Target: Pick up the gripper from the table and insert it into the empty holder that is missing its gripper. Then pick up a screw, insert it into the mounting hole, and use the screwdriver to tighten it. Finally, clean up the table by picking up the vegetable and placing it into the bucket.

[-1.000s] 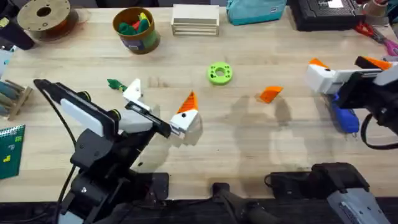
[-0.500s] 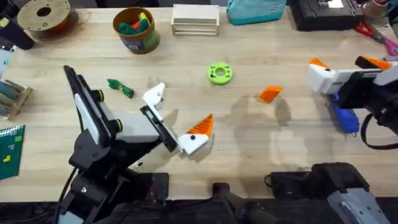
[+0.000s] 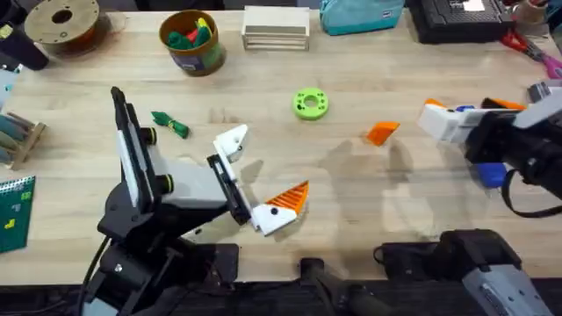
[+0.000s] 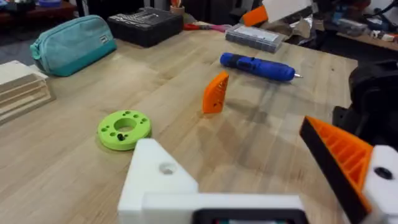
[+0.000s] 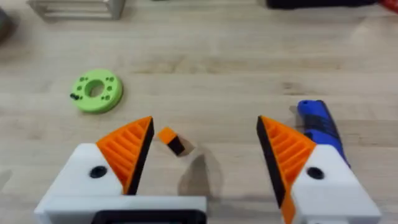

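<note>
I see the surface [image 3: 351, 79] spread wide, with the bucket [image 3: 192, 41] at 11 o'clock and the blue screwdriver [image 4: 258, 66] far out at 3 o'clock. My left tool [image 3: 255, 182] gapes wide and holds nothing; one finger is the bare white holder [image 3: 232, 140]. My right tool [image 5: 204, 155] is spread too, empty. The loose gripper [image 3: 381, 132] stands between them, near 2 o'clock. I judge a clumsy pinch could topple that wedge. The vegetable [image 3: 169, 124] lies at 10 o'clock.
</note>
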`<move>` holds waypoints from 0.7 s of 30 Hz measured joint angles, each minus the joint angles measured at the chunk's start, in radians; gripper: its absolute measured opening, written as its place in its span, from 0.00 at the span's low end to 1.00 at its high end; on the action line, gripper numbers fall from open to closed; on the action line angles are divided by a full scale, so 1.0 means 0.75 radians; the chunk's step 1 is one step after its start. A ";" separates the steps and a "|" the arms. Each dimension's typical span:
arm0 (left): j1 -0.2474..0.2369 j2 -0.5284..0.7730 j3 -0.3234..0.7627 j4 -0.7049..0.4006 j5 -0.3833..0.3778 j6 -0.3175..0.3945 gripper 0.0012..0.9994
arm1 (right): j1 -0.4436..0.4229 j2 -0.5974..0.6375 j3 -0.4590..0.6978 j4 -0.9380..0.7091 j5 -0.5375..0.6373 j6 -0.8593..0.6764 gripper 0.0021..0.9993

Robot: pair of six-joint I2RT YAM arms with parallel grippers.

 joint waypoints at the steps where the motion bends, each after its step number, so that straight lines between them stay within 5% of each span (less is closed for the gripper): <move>1: 0.000 0.000 0.000 0.000 0.008 0.000 0.99 | 0.002 0.073 0.024 -0.040 -0.036 -0.019 0.99; 10: 0.000 0.000 0.000 -0.001 0.018 0.000 0.99 | 0.213 0.541 0.358 -0.397 -0.062 -0.310 0.99; 21: 0.000 0.000 0.000 -0.001 0.018 0.000 0.99 | 0.245 0.888 0.383 -0.406 -0.066 -0.469 0.99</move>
